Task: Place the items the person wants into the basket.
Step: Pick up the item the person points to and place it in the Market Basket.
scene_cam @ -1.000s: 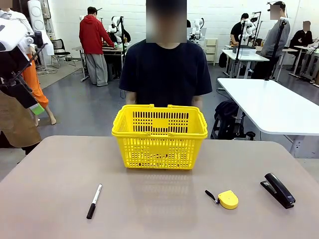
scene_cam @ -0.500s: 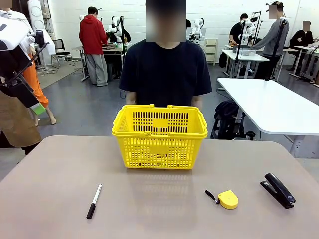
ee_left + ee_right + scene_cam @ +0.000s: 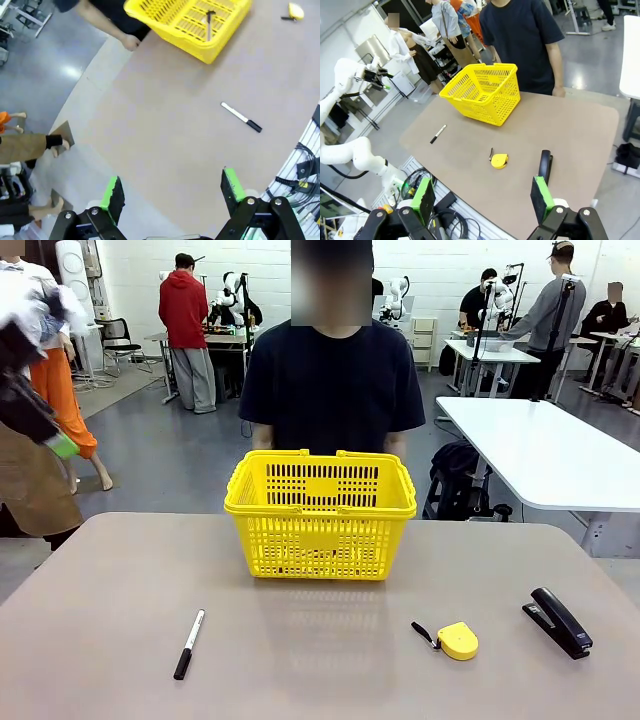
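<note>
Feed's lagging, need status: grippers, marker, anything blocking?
Left gripper, right gripper: open, empty, high. Marker lies loose, near-left of basket. Tape measure, stapler far right, not blocking.

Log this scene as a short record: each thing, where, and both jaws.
basket: upright, far middle of table; slim dark item inside
marker: flat on table, robot's left, outside basket
tape measure: on table, robot's right
stapler: right of tape measure
person: stands behind basket
left gripper: jaws open, empty, high above table
right gripper: jaws open, empty, raised
</note>
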{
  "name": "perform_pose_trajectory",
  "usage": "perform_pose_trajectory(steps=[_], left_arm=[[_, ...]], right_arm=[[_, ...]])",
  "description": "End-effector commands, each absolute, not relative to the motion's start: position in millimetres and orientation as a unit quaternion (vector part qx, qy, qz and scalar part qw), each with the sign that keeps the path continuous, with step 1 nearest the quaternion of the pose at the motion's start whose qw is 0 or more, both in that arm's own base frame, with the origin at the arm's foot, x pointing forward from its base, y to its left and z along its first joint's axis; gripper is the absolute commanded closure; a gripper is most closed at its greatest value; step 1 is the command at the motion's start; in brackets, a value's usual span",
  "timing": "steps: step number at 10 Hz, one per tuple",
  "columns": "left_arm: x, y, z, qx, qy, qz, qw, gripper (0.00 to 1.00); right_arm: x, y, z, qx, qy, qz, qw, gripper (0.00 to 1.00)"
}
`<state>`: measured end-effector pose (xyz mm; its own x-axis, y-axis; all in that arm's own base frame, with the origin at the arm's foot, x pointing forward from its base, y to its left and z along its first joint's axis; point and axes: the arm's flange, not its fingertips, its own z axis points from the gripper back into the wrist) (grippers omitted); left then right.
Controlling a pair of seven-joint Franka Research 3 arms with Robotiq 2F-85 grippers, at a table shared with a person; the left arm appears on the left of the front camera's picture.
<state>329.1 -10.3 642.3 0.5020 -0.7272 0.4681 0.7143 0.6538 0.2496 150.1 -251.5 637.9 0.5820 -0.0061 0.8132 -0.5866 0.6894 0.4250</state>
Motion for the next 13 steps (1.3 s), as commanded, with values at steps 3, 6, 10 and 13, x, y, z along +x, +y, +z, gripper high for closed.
perform_pose_trajectory(steps=[3,6,10,13], left_arm=[[324.3,141.2,641.9,-0.125,-0.388,-0.382,0.829,0.00],[307.5,173.8,653.1,-0.182,-0.341,-0.428,0.817,0.00],[294.9,186.9,668.9,-0.155,-0.380,-0.446,0.796,0.00],[293.3,181.2,665.0,-0.168,-0.421,-0.461,0.762,0.00]], right_arm=[[151.2,-250.8,638.7,0.355,-0.428,0.183,0.810,0.00],[151.2,-250.8,638.7,0.355,-0.428,0.183,0.810,0.00],[151.2,-250.8,638.7,0.355,-0.428,0.183,0.810,0.00],[151.2,-250.8,638.7,0.355,-0.428,0.183,0.810,0.00]])
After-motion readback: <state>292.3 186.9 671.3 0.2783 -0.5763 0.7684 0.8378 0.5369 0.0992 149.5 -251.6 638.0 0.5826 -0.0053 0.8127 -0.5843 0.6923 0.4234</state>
